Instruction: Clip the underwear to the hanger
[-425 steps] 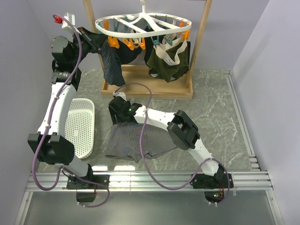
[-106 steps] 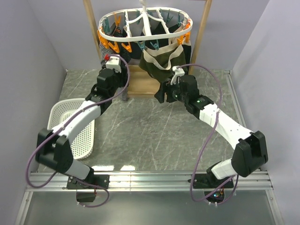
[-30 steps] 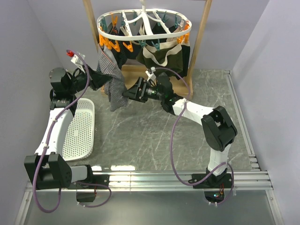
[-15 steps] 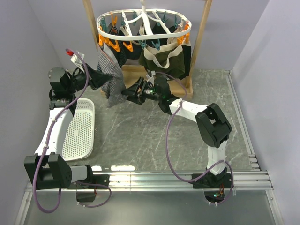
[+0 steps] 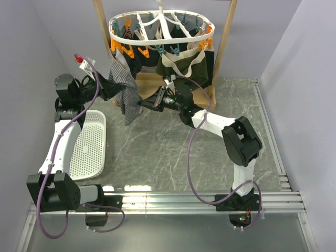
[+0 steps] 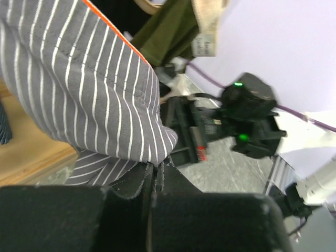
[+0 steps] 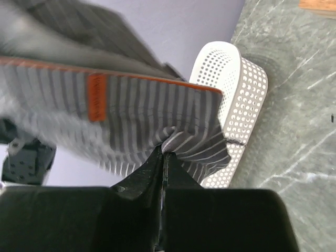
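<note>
Table [image 5: 173, 152] checked from my end: grey-green marbled top, metal rail [image 5: 168, 198] along near edge w/ 2 arm bases. Directly on it, 2 items: white perforated basket [image 5: 86, 149] flat at L side; wooden frame [image 5: 224, 37] standing rear centre.

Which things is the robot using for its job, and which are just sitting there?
For the job:
- the underwear, pinched by the left gripper and the right gripper
- the hanger

Just there:
- the white basket
- the olive pair, hanging from the hanger
- the wooden frame
</note>
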Robot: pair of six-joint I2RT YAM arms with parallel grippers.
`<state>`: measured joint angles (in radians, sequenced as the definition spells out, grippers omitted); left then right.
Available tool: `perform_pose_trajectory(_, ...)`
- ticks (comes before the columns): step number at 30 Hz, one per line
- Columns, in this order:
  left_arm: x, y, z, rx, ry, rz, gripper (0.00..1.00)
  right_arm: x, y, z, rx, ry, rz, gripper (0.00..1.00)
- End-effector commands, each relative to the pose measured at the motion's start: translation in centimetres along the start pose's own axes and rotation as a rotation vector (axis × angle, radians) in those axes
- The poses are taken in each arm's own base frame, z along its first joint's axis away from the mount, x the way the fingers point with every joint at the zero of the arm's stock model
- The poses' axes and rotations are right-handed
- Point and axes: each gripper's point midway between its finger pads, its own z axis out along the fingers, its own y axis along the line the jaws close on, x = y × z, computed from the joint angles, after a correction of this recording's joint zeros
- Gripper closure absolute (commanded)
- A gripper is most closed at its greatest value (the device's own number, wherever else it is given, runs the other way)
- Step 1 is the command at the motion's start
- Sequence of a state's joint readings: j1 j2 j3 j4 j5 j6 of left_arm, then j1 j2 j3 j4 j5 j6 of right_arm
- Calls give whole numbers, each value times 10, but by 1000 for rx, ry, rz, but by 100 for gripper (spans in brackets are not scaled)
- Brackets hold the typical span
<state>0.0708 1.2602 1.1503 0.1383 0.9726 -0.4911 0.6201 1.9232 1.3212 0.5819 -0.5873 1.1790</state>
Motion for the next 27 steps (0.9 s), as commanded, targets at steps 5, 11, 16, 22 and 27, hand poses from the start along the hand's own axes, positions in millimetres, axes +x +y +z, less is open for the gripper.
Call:
perform_pose_trajectory(5,-17,28,-12,-242,-19,16,84,-19,45,-36,36,-119,-309,100)
perform_pose_trajectory(11,-23,30,-36,-408,-38,15,56,-11,73,-40,77,-152,-544,100)
perform_pose_trajectory(16,-23,18,-56,-477,-51,45,41,28,89,-37,106,-165,-867,100)
perform_pose_trajectory(22,-18,-5,-54,-398,-32,41,40,43,95,-40,150,-231,-1254,100)
perform_pose_trajectory(27,1,7,-35,-410,84,-14,42,42,101,-34,166,-254,-1416,100)
